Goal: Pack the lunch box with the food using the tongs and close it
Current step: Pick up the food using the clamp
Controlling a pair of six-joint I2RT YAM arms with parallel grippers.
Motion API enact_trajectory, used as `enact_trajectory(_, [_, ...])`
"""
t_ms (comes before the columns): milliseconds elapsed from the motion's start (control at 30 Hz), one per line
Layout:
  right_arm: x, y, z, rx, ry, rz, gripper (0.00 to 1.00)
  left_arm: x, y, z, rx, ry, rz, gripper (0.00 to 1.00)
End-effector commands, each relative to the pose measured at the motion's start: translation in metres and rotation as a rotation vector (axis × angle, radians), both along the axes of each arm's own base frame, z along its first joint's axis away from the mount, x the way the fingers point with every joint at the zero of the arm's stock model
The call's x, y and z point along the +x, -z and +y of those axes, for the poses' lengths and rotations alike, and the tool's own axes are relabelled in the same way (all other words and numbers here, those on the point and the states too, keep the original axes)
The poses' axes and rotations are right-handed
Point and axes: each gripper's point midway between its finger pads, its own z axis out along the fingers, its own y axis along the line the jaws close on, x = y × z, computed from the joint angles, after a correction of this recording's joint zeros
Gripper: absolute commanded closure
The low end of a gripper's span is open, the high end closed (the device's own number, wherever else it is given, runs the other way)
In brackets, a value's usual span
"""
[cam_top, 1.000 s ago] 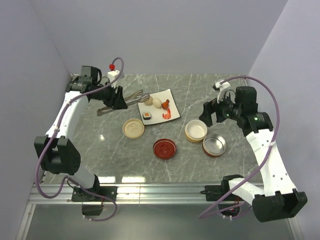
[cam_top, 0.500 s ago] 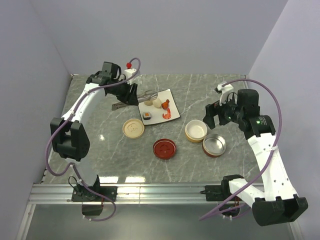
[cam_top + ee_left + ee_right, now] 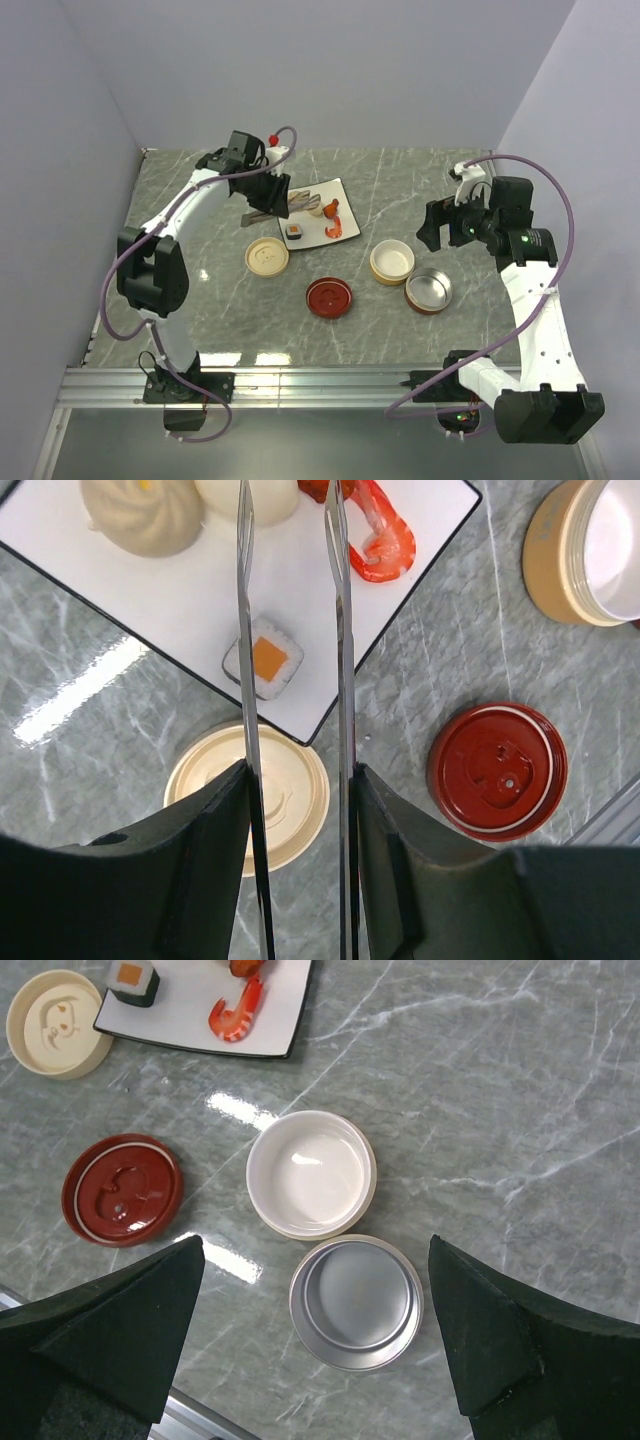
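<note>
My left gripper [image 3: 268, 192] [image 3: 298, 780] is shut on the silver tongs [image 3: 340, 660], one finger pressing each arm. The tong arms stand slightly apart and reach over the white plate [image 3: 318, 190] [image 3: 200, 600]. One arm crosses above the sushi roll [image 3: 268, 660] [image 3: 295, 233]. Further along lie the beige ball [image 3: 140, 515], the white egg [image 3: 270, 495] and the shrimp [image 3: 382, 542] [image 3: 336, 227]. The lunch box's cream bowl [image 3: 392, 261] [image 3: 311, 1173] and steel bowl [image 3: 428, 289] [image 3: 356, 1302] are empty. My right gripper [image 3: 437, 225] [image 3: 315, 1250] hangs open above them.
A cream lid [image 3: 267, 257] [image 3: 295, 800] lies just in front of the plate, under my left fingers. A red lid [image 3: 329, 298] [image 3: 497, 770] [image 3: 122, 1189] lies near the table's middle. Walls close in the left, back and right sides.
My left arm has swung right with the tongs, from beside the plate to over it. The right gripper has drifted slightly right and back, still open.
</note>
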Motion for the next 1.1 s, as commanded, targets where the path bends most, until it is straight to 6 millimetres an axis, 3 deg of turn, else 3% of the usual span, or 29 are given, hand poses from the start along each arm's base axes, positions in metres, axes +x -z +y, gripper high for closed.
enact_trajectory(0, [0.0,-0.016,0.0,0.032,0.001,-0.045,0.0,0.005,0.003,-0.008,0.021,-0.024,-0.011,0.51])
enact_trajectory(500, [0.0,-0.018,-0.002,0.042,0.008,-0.053,0.0,0.02,0.017,-0.015,0.117,-0.063,-0.027,0.5])
enact_trajectory(1067, [0.003,-0.017,-0.004,0.045,0.013,-0.051,0.0,0.036,0.023,-0.028,0.096,-0.059,-0.019,0.44])
